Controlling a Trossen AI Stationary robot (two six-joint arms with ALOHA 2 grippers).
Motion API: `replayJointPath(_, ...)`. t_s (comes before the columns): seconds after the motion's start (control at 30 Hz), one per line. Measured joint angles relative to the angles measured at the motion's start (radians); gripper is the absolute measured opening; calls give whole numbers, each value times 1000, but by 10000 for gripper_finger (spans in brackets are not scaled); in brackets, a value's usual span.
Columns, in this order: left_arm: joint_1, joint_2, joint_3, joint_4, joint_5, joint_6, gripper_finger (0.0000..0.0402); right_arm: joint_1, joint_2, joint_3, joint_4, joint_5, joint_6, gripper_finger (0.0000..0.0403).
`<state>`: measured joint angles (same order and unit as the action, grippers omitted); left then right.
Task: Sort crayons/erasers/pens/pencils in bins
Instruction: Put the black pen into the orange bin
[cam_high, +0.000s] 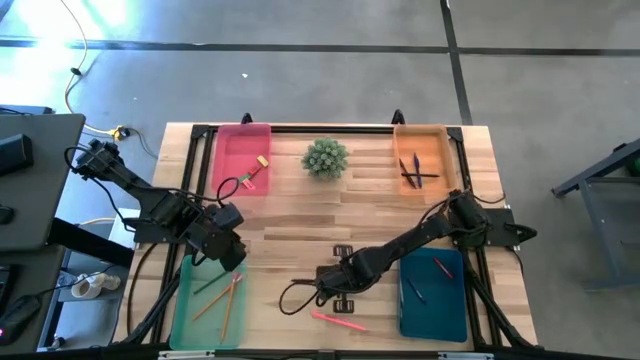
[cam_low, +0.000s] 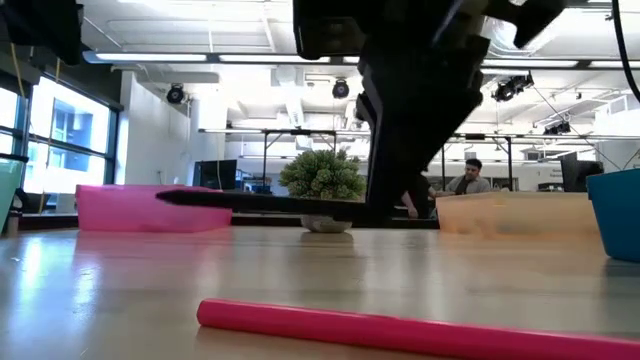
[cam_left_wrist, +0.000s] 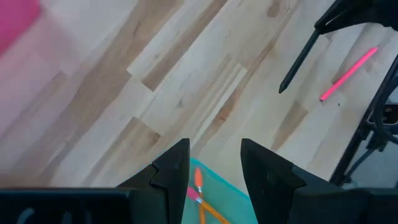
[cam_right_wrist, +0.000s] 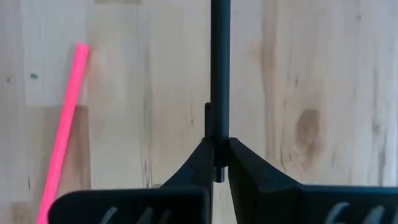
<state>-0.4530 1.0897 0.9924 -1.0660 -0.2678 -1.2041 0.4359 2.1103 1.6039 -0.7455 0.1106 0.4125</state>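
Right fingers (cam_right_wrist: 217, 163) clamp the black pen (cam_right_wrist: 219, 68) level, pointing left.

Bright room w/ long ceiling lights (cam_low: 300, 58). Sun glare on floor (cam_high: 95, 15) at top left. Pink pencil (cam_low: 420, 333) up close looks blurry; table (cam_low: 150, 290) shines.

The long pink-red pencil (cam_low: 420, 333) runs off the low view's right edge, and off the bottom of the right wrist view. Beside it, the slim dark pen (cam_right_wrist: 219, 74) is cut by the top edge there, its far end unseen. Small pieces inside the shallow translucent pink plastic bin (cam_high: 240, 160), beyond the pencil, are too tiny to identify.
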Motion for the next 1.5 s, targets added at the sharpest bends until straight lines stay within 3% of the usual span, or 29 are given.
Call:
replayJointPath(0.37, 1, 0, 0, 13, -116, 174, 131, -45, -71, 1, -70, 109, 211, 10)
replayJointPath(0.8, 1, 0, 0, 96, -280, 365, 131, -169, -233, 3, -226, 353, 332, 11)
replayJointPath(1.13, 26, 9, 0, 111, -321, 407, 131, -267, -412, 3, -460, 554, 348, 11)
replayJointPath(1.5, 100, 14, 0, 321, -321, 485, 131, -414, -638, 3, -823, 712, 432, 12)
